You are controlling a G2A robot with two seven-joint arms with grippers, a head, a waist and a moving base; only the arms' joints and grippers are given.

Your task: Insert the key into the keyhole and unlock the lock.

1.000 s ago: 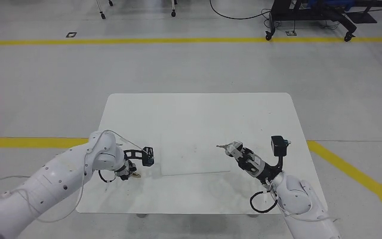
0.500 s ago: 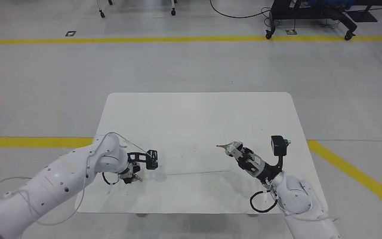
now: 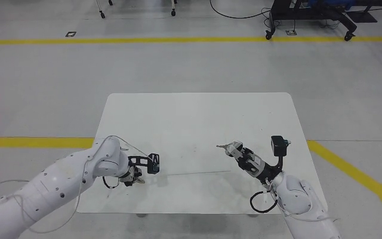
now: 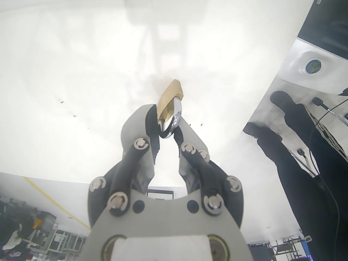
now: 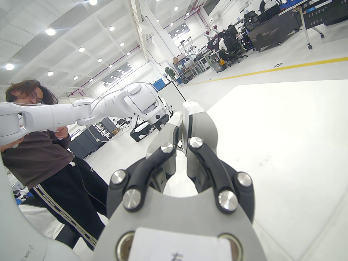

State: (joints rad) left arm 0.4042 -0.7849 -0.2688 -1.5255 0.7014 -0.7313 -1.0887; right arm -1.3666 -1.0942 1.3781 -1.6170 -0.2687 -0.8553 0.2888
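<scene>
From above, the white table [image 3: 197,113] stands on a pale floor crossed by yellow lines [image 3: 179,40]; taking the table's middle as the dial's centre and its far edge as 12 o'clock, the left gripper [image 3: 135,177] sits at about 8 o'clock, close to the near edge, and what it carries is too small to make out from here; the right gripper [image 3: 231,149] sits at about 3 o'clock, not far from the middle, with the key [image 3: 222,146] held in its tips and pointing from them toward 9 o'clock; the two grippers are well apart, with bare tabletop between them. In the left wrist view, the fingers [image 4: 141,126] are drawn in narrow and clamp the lock [image 4: 170,101] by its silver shackle [image 4: 175,120]; the brass body juts out beyond the fingertips, tilted, over the white tabletop; whether it touches the surface cannot be told. In the right wrist view, the right gripper's fingers [image 5: 199,126] are pressed nearly together, only a thin slit between them; the key lies hidden behind the tips, so its blade cannot be seen here; beyond the fingertips the left arm [image 5: 108,107] reaches across, and the table spreads out beside and beyond the fingers.
</scene>
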